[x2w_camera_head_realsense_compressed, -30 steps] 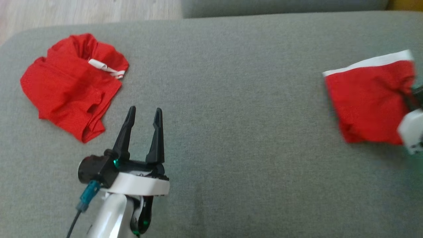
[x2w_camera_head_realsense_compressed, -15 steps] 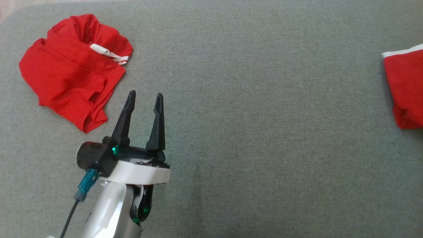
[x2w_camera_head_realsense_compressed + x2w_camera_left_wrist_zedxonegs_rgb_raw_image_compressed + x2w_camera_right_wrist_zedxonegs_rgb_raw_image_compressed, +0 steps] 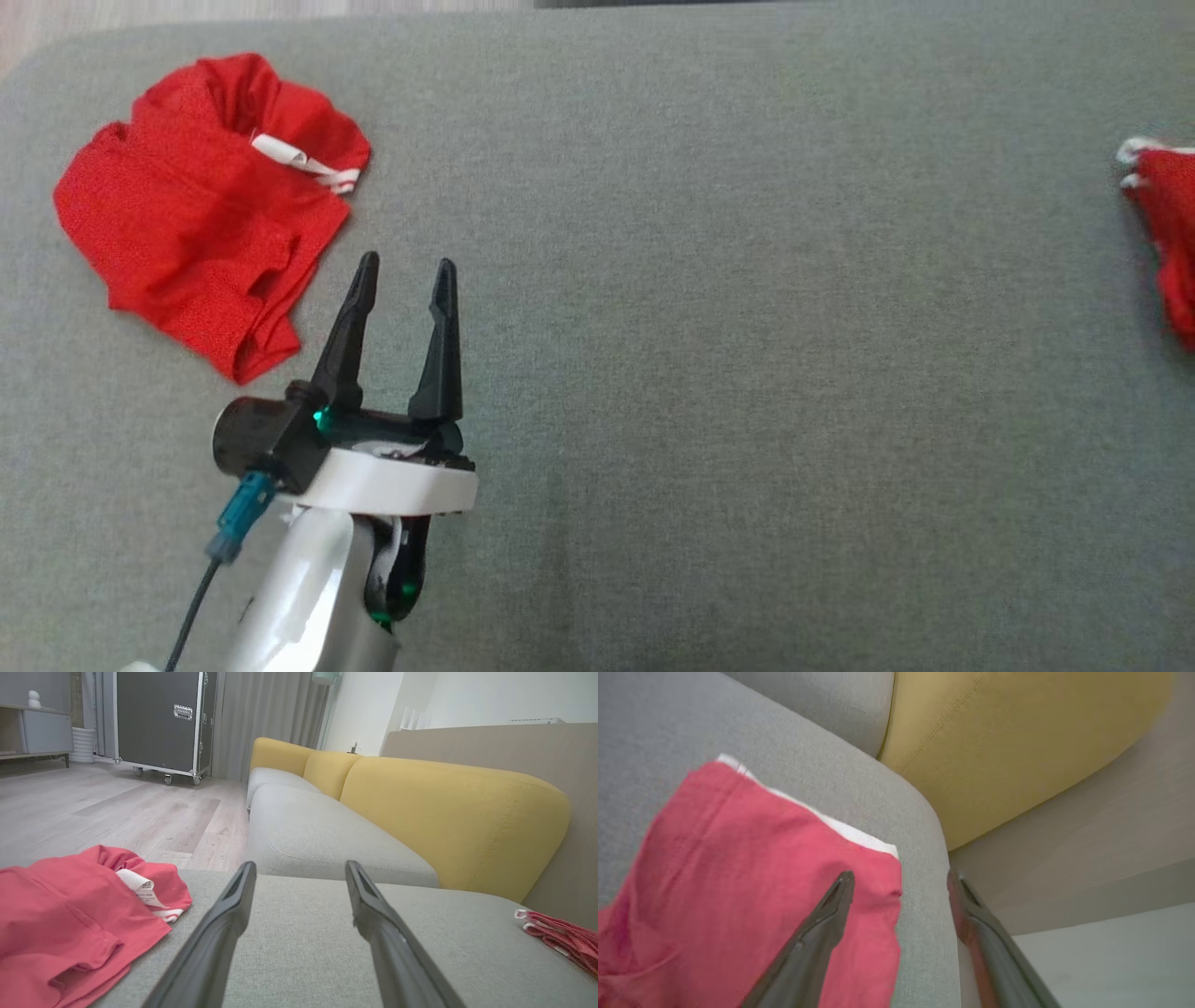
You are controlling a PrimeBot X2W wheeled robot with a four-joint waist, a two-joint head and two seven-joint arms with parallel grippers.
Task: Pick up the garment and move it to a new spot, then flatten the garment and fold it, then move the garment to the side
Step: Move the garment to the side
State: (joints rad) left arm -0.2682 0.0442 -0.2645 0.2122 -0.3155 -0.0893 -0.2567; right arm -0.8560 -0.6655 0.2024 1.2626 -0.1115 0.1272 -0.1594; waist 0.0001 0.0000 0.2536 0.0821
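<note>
thing: folded red cloth garment (image 3: 738, 858), white waistband, lies at right edge of grey fabric cushion (image 3: 747, 327) | our right gripper (image 3: 900, 876) and left gripper (image 3: 406, 263) gape empty | we judge it light, limp: pinch all layers together

The left claw (image 3: 407, 261) is black, its forearm (image 3: 308, 597) glossy white, its plug (image 3: 239, 525) teal.

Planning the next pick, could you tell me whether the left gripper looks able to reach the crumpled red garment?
Probably yes: the left gripper is open, and the crumpled garment lies close, ahead and to its left, with only bare cushion between them.
</note>
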